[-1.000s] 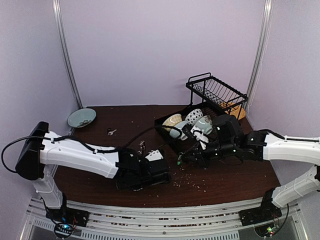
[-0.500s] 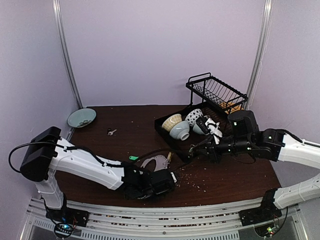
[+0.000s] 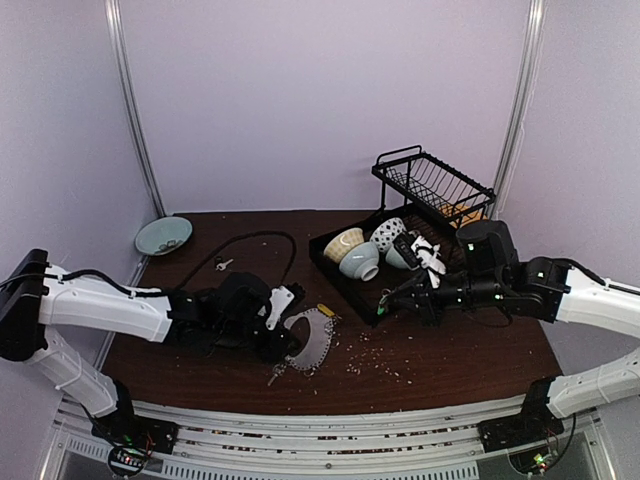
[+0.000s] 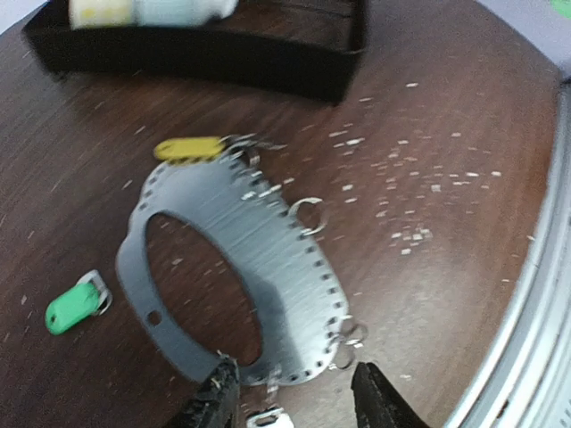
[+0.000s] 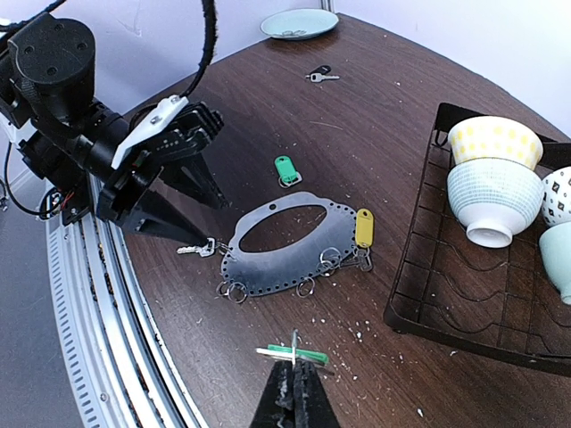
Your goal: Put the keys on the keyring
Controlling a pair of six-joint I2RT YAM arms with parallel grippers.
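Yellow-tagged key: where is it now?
In the right wrist view the yellow-tagged key lies on the table at the edge of the flat perforated keyring nearest the black dish tray, between the two; in the top view that is mid-table.

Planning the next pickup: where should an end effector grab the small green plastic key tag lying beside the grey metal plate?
Probably pinch the small green plastic key tag across its long sides, coming straight down: it lies flat on the dark wooden table, apart from the flat grey metal plate, ring end toward it.
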